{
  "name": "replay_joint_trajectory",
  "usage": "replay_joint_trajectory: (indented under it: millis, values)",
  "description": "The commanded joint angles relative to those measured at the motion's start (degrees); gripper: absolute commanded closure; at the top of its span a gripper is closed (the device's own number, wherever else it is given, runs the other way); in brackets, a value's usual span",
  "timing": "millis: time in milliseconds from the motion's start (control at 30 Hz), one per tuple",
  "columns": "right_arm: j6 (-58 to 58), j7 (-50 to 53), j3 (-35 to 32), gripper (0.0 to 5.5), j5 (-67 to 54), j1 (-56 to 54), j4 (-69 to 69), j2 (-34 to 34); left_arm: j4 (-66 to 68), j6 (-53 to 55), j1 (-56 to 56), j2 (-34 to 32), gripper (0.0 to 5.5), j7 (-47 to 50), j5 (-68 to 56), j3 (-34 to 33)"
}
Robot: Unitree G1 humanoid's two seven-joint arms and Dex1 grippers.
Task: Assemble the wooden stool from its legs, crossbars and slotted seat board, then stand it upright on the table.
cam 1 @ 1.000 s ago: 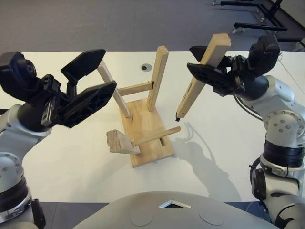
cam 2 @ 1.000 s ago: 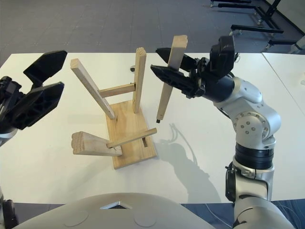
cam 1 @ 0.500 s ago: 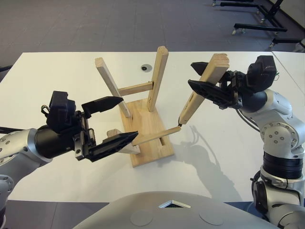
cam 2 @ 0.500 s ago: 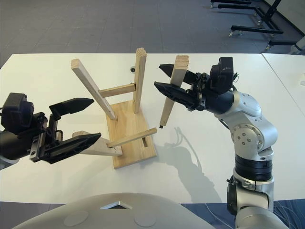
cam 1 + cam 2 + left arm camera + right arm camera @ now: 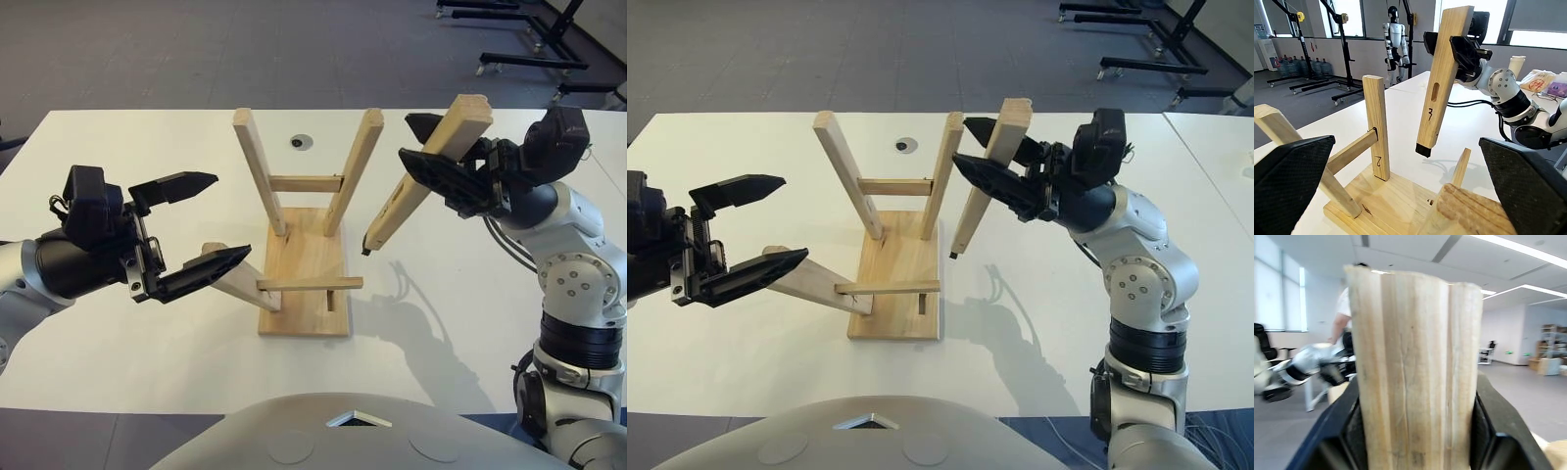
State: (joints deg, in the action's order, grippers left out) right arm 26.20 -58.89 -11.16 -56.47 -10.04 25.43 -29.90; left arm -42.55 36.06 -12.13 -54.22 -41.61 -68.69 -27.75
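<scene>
Table [image 5: 470, 323], white, with a round grommet [image 5: 302, 142] near its far edge; grey carpet [image 5: 196, 49] and black stand bases [image 5: 529, 61] lie beyond. The seat board [image 5: 306, 257] lies flat mid-table with two legs [image 5: 258, 168] standing in it, joined by a crossbar [image 5: 306, 183]. A third leg [image 5: 240, 284] stands tilted in the board's near left corner, its crossbar [image 5: 312, 284] reaching across the board. The left gripper [image 5: 234, 213] gapes wide and grips nothing, its lower finger at that leg. The right gripper [image 5: 405, 137] clamps a fourth leg [image 5: 392, 206], slanted above the table just right of the board
</scene>
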Motion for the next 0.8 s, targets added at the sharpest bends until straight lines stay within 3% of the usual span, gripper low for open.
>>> replay_joint_trajectory:
  millis: [33, 167, 500, 800]
  values:
    - [-3.3, -8.3, 1.7, 3.45, 2.0, 8.5, -0.6, -0.4, 0.9, 1.8, 0.6, 0.0, 0.10, 1.6, 3.3, 3.5]
    - [-4.0, -5.6, 0.3, 3.45, -2.2, 10.2, 2.1, 3.1, 2.7, 1.3, 2.6, 0.9, 0.10, 2.3, 1.3, 3.4]
    - [-10.0, -9.0, 6.2, 3.45, 0.5, 18.1, 3.9, 9.5, 10.5, 2.9, 7.4, 1.8, 0.10, 0.7, 0.0, 3.9]
    - [-16.0, -4.2, 12.0, 3.45, 5.3, 21.9, 6.7, 15.5, 13.2, 6.0, 12.0, 1.7, 0.10, -1.6, 0.3, 5.6]
